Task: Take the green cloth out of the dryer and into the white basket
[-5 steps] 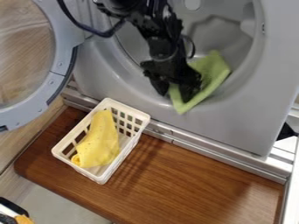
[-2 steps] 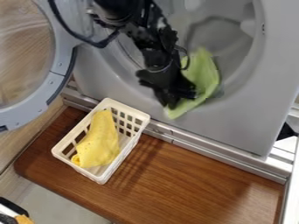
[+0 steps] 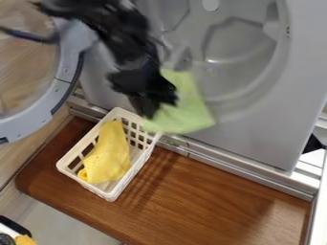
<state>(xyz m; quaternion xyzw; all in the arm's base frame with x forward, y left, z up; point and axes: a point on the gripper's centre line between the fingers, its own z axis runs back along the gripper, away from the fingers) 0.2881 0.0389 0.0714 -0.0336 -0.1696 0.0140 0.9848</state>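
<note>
Camera view: I have my hand (image 3: pixel 153 106) clenched on the green cloth (image 3: pixel 186 115), which hangs in front of the dryer (image 3: pixel 256 136), partly over the upper corner of the white basket (image 3: pixel 62 164); whether they touch, I cannot tell. The basket, holding a yellow cloth (image 3: pixel 110 155), rests on the wooden surface (image 3: pixel 198 191).

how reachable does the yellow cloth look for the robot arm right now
Probably not right away: the robot arm seems to have the green cloth in its jaws. Otherwise the way looks free, the yellow cloth lying uncovered in the white basket.
</note>
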